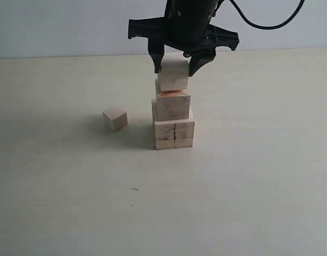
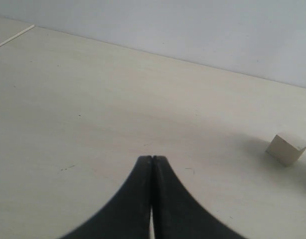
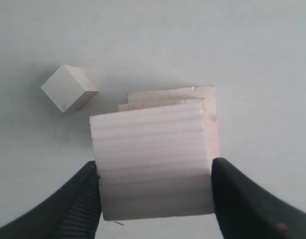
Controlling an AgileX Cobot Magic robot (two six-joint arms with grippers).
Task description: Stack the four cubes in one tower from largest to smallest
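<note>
**Q:** In the exterior view, what is your right end effector doing?

**A:** My right end effector (image 1: 177, 70) is clamped on the third cube (image 1: 173, 79), with one finger on each side face. The right wrist view shows both fingers (image 3: 76, 206) pressed against the wood.

**Q:** Where is that cube relative to the tower?

**A:** It is directly over the tower (image 1: 174, 121). The largest cube (image 1: 174, 134), with a dark vertical seam on its front, rests on the counter (image 1: 233, 202). The second cube (image 1: 173, 106) sits on top of it. The third cube is at the second cube's top face, but I cannot tell whether its full weight rests there.

**Q:** And the fourth cube?

**A:** The smallest cube (image 1: 115, 118) lies alone on the counter. In the exterior view it is to the left of the tower, near it but not touching, with a corner turned forward.

**Q:** What about the left arm?

**A:** My left end effector (image 2: 152, 157) is clenched on nothing, its fingertips pressed together above bare counter. The smallest cube appears at the edge of the left wrist view.
</note>
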